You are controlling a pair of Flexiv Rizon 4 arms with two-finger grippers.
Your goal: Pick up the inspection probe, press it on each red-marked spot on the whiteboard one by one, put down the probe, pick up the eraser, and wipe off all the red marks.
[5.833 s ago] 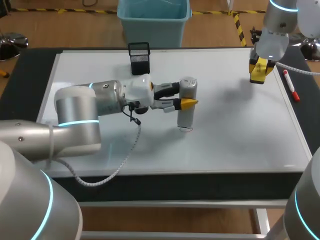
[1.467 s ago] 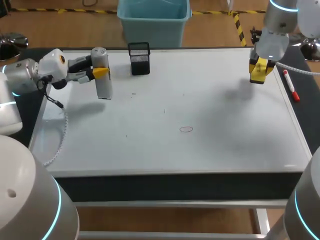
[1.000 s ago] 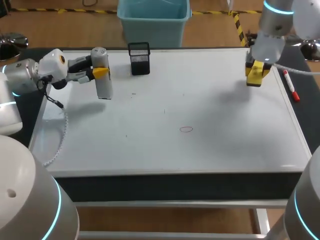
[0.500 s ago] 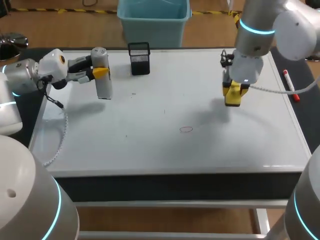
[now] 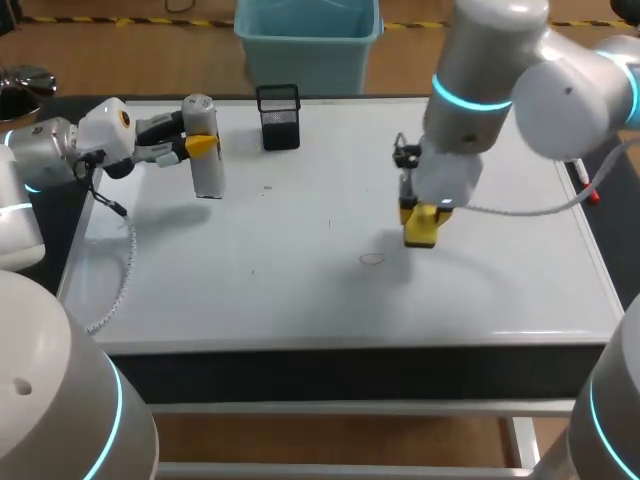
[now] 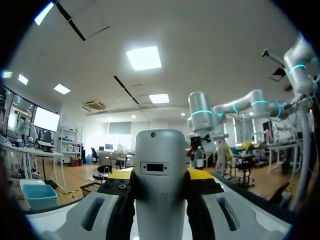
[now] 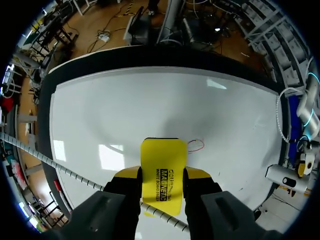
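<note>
The red mark (image 5: 372, 258) lies just beside the eraser (image 7: 162, 172) gripped by the right hand (image 5: 420, 218), well inside the edges of the whiteboard (image 5: 300, 300). The left hand (image 5: 197, 144) grips the probe (image 5: 206, 168) near its far-left corner.

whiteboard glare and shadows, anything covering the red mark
Right wrist view: pale light patches on the whiteboard beside the eraser, none on the red mark. Head view: a soft shadow under the right gripper falls next to the mark, no strong glare. Left wrist view: the probe blocks the board.
</note>
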